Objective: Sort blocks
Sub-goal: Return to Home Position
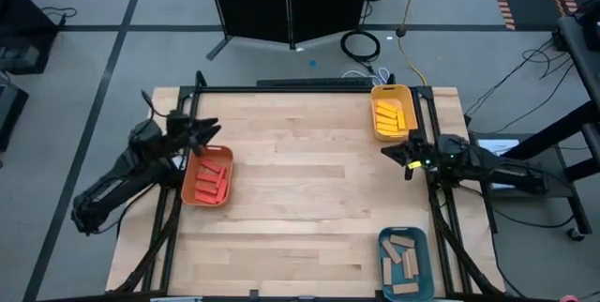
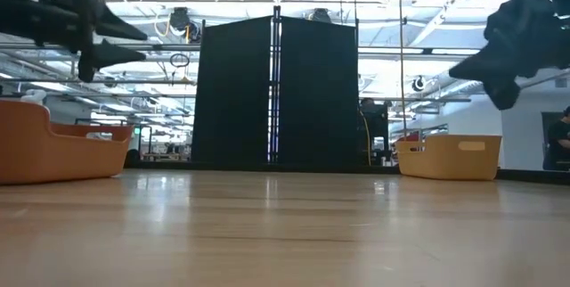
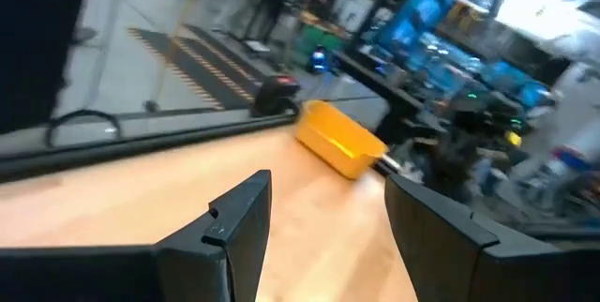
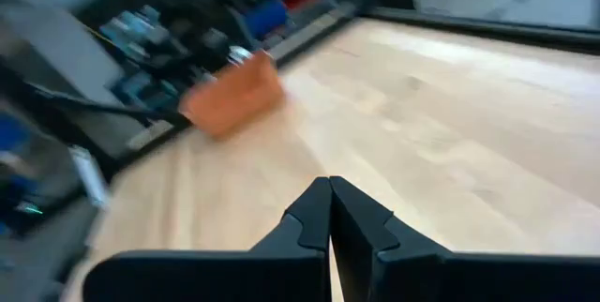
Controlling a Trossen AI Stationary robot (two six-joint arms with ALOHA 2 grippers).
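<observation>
I judge the sorting done: red blocks (image 1: 214, 178) lie in the left orange tray (image 1: 185, 186), yellow blocks (image 1: 390, 116) in the far yellow tray (image 1: 392, 89), tan blocks (image 1: 403, 263) in the near teal tray (image 1: 382, 266). The left gripper (image 1: 208, 131) has its fingers apart and empty, and the right gripper (image 1: 389, 152) has its fingers pressed together. Next I park both arms.

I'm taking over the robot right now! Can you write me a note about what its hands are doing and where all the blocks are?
Left gripper: open, empty, raised by the orange tray at the table's left side.
Right gripper: shut, holding nothing, raised at the right edge near the yellow tray.
Blocks: red blocks in the orange tray, yellow blocks in the yellow tray, tan blocks in the teal tray.
Done: no loose block shows on the table.
Left: probably only parking both arms.
</observation>
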